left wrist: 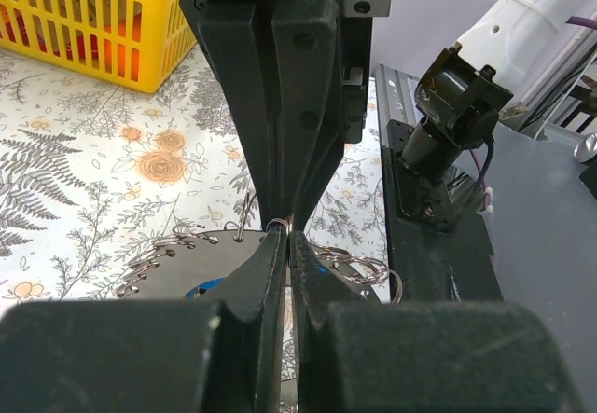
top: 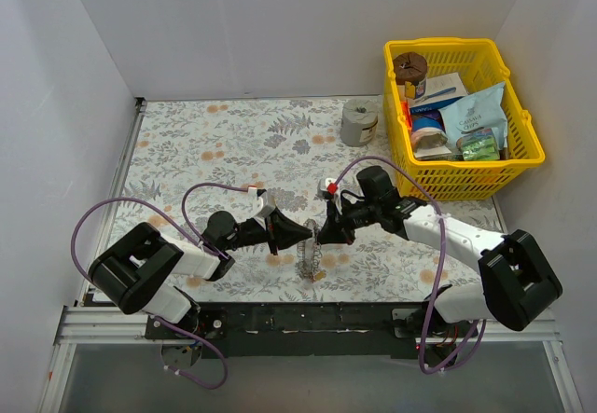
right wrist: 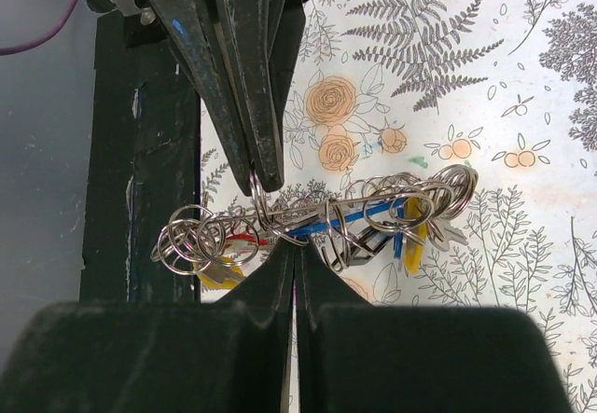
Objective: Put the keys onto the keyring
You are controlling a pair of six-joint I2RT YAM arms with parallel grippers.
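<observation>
The keyring (top: 314, 256) is a flat grey toothed ring held above the floral table between both grippers. In the right wrist view it shows edge-on (right wrist: 373, 203), hung with several small wire split rings and keys: blue (right wrist: 359, 218), yellow (right wrist: 414, 240), red (right wrist: 244, 240). My right gripper (right wrist: 295, 247) is shut on the keyring's edge. My left gripper (right wrist: 264, 185) comes from the other side, shut on a small split ring (right wrist: 256, 200) at the keyring's rim. In the left wrist view the flat ring (left wrist: 177, 266) lies behind my shut left gripper (left wrist: 287, 237). A blue key head (left wrist: 200, 290) shows through it.
A yellow basket (top: 464, 115) full of packets stands at the back right, also in the left wrist view (left wrist: 93, 21). A thick grey roll (top: 359, 122) stands left of it. The black base rail (top: 308, 320) runs along the near edge.
</observation>
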